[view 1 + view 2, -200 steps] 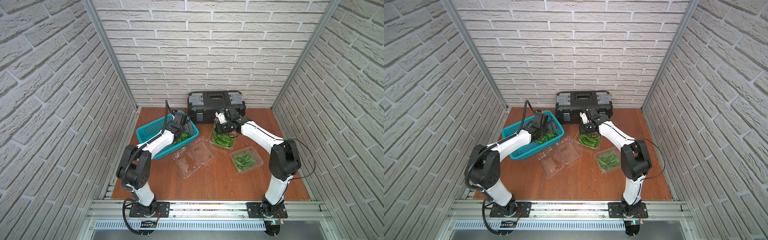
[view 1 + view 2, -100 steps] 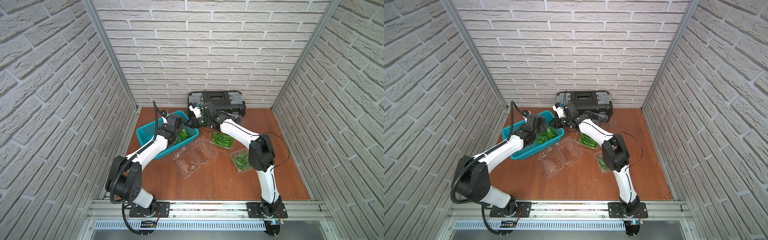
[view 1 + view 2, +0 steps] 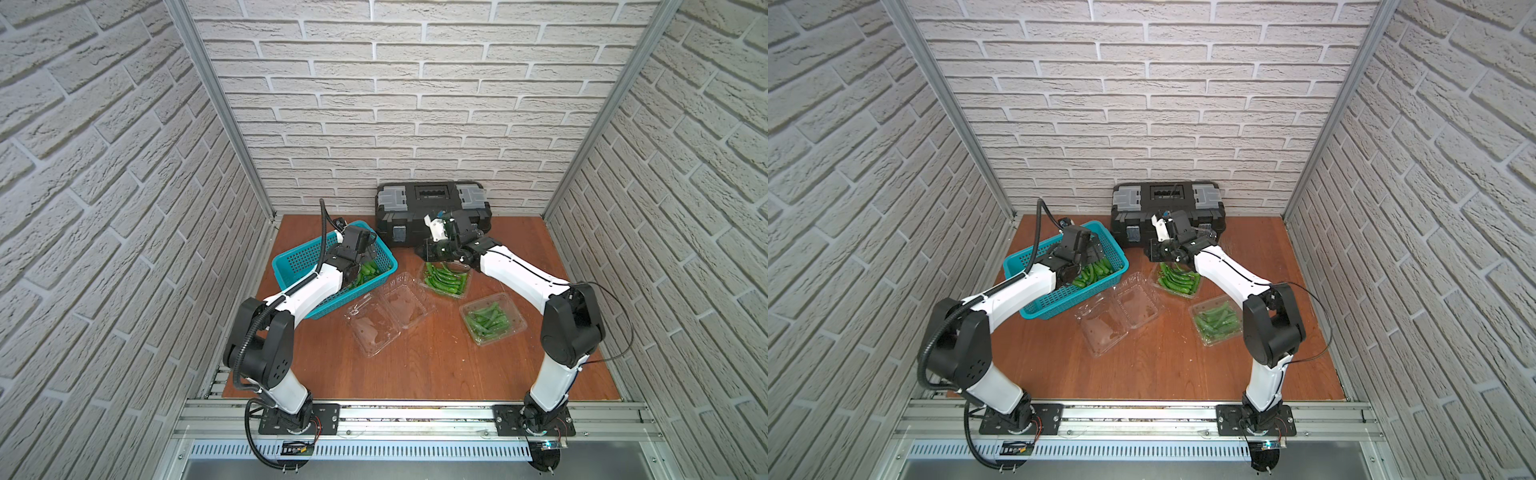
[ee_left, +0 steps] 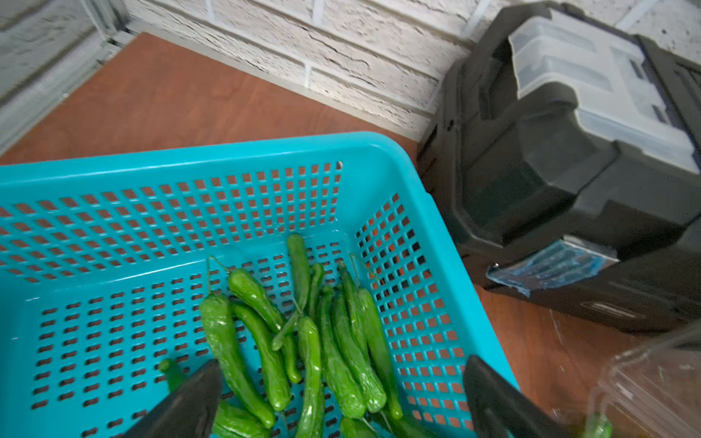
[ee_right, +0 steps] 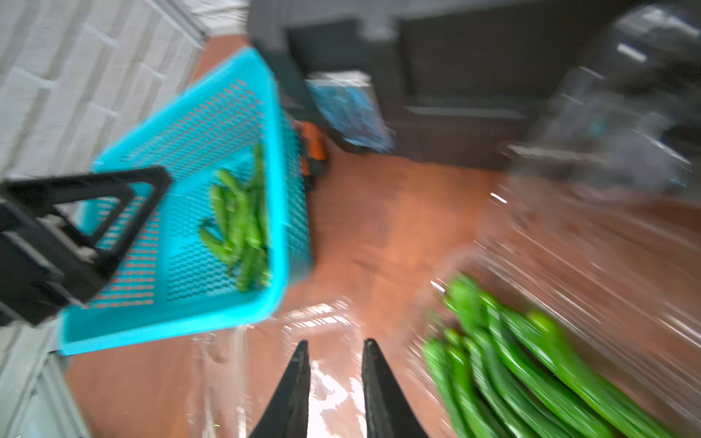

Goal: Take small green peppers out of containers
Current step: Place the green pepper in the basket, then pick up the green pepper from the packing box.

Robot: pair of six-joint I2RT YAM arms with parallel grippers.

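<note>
Three clear boxes [image 3: 1177,282] share the wooden table [image 3: 415,365] with a teal basket [image 3: 353,293] and a black toolbox [image 3: 432,199]. Room is tight around the right gripper [image 3: 434,251]. The toolbox stands just behind it against the brick wall [image 3: 415,124], and the basket's corner is near it on the side of the other arm. Bare table opens only beyond the boxes, toward the arm bases, and along the side wall past the right arm.

That gripper hangs over the far edge of the full box [image 3: 463,289], which is packed with peppers [image 3: 440,277]. The blurred right wrist view shows its fingers [image 5: 299,379] a narrow gap apart with nothing between them. The empty box [image 3: 388,316], both halves lying open, sits below and past the tips. The third box [image 3: 515,322], also holding peppers, lies well apart from this gripper, beside the right arm's elbow.

The left gripper [image 4: 343,364] hovers over the basket's corner nearest the toolbox, jaws spread wide and holding nothing. A heap of peppers lies on the basket floor directly beneath it, and the meshed basket walls stand close ahead of it.
</note>
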